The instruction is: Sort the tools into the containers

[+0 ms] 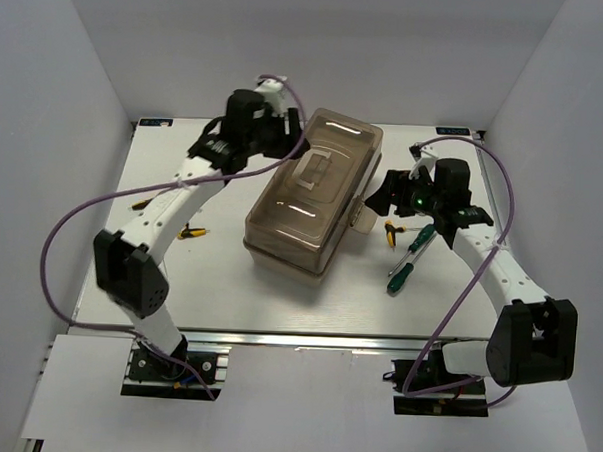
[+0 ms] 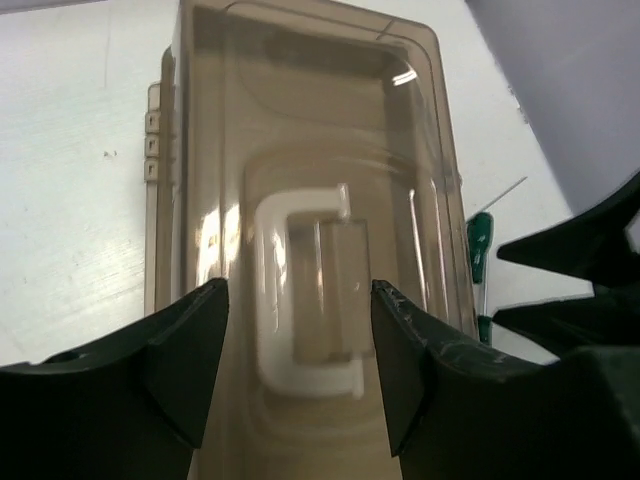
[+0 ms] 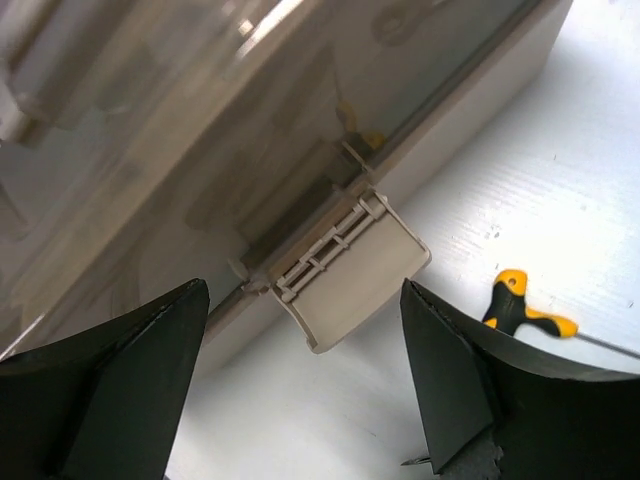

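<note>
Our right hand [image 3: 300, 288] is hanging spread wide, facing the toolbox's [image 1: 313, 201] beige latch [image 3: 360, 268], which looks unhooked and is jutting from the right wall. Our left hand [image 2: 297, 290] is hovering with its fingers apart on either side of the lid handle [image 2: 272, 300], pinching nothing. We are judging lid-lifting next: grip the handle squarely and swing it up slowly. The green screwdrivers [image 1: 405, 266] are lying right of the box, and the yellow hex keys [image 1: 191, 231] are waiting on the tabletop [image 1: 238, 293].

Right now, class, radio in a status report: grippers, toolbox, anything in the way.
Left gripper open above the handle. Right gripper open, facing the latch. Toolbox closed; screwdrivers on the table beside it.
</note>
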Robot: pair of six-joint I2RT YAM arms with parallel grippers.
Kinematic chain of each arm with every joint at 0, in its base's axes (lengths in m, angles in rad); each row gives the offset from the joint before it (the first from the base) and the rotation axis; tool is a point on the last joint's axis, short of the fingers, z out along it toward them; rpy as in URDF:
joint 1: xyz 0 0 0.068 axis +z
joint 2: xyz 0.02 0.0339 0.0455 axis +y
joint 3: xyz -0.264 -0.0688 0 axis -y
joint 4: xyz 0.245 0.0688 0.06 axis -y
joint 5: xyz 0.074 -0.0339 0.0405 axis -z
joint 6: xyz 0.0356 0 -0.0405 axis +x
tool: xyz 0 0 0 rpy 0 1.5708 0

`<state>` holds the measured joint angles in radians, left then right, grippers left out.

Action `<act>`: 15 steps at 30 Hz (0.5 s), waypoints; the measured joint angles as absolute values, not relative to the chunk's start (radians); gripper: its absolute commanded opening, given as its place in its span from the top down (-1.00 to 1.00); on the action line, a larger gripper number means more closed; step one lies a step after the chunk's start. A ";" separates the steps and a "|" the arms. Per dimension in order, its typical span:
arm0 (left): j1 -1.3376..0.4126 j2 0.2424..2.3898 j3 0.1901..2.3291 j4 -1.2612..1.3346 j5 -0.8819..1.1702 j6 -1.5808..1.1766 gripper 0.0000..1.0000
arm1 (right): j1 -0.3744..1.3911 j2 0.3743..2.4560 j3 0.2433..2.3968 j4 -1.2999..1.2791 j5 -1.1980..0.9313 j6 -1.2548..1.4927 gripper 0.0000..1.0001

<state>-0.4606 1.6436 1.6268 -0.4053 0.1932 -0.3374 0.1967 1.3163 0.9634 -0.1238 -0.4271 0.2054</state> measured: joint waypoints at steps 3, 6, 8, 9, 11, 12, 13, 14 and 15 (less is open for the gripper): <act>-0.540 1.770 1.811 -0.519 0.083 -0.279 -0.39 | 0.197 1.308 0.985 -0.125 -0.431 0.178 -0.70; -0.595 1.818 1.866 -0.581 -0.010 -0.247 -0.37 | 0.197 1.300 1.018 -0.126 -0.443 0.166 -0.70; -0.604 1.822 1.866 -0.617 -0.051 -0.238 -0.32 | 0.197 1.291 1.040 -0.126 -0.453 0.165 -0.66; -0.603 1.822 1.867 -0.632 -0.076 -0.237 -0.28 | 0.197 1.288 1.052 -0.126 -0.459 0.168 -0.62; -0.596 1.823 1.867 -0.659 -0.138 -0.248 0.01 | 0.197 1.286 1.085 -0.125 -0.474 0.179 -0.32; -0.593 1.822 1.867 -0.667 -0.170 -0.258 0.13 | 0.197 1.286 1.100 -0.124 -0.480 0.185 -0.08; -0.589 1.818 1.856 -0.664 -0.206 -0.270 0.23 | 0.197 1.286 1.116 -0.123 -0.487 0.194 0.01; -0.583 1.801 1.825 -0.653 -0.234 -0.282 0.35 | 0.197 1.287 1.133 -0.122 -0.499 0.211 0.09; -0.577 1.778 1.784 -0.645 -0.253 -0.296 0.40 | 0.197 1.289 1.148 -0.117 -0.508 0.226 0.17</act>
<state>-0.5770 1.7779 1.7840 -0.6453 -0.2531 -0.2958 0.1967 1.2888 1.1477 -0.1173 -0.5083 0.2264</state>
